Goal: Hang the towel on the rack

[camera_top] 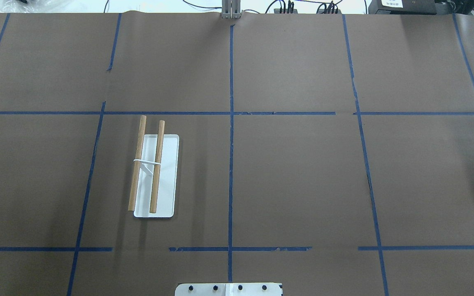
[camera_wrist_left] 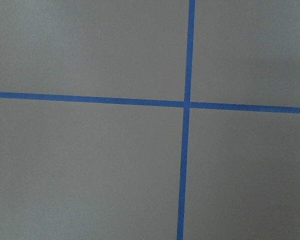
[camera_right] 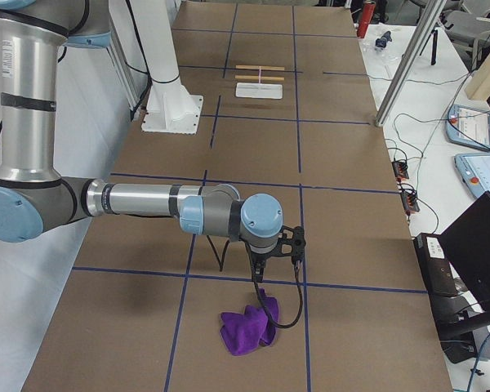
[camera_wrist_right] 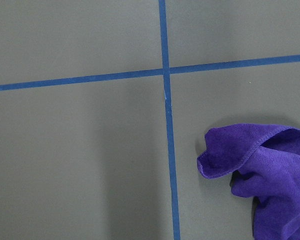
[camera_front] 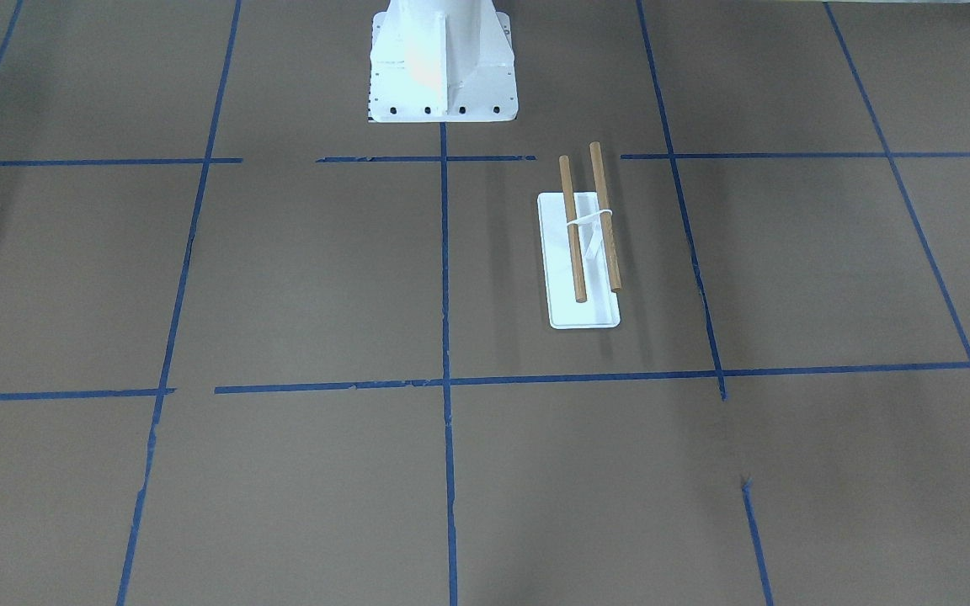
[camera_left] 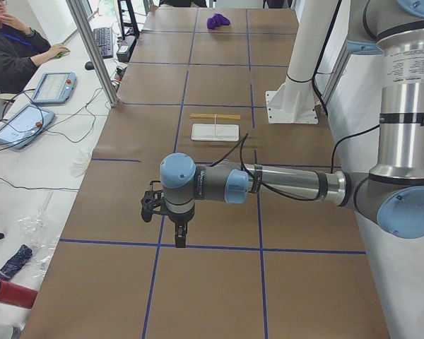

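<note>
A crumpled purple towel [camera_right: 247,331] lies on the brown table at the robot's right end; it also shows in the right wrist view [camera_wrist_right: 265,170] and far off in the exterior left view [camera_left: 218,21]. The rack [camera_top: 167,172] is a white base plate with two wooden rods [camera_front: 573,227] on a white stand, on the robot's left side of the table [camera_left: 215,131] [camera_right: 259,86]. My right gripper [camera_right: 259,284] points down just beside the towel, above the table. My left gripper [camera_left: 178,236] hangs over bare table, far from the rack. I cannot tell whether either is open or shut.
The robot's white pedestal [camera_front: 441,59] stands at the table's middle edge. Blue tape lines [camera_top: 231,164] grid the brown surface. A metal post [camera_left: 92,49], tablets [camera_left: 53,86] and an operator [camera_left: 14,42] are along the far side; cables and a laptop [camera_right: 474,253] too.
</note>
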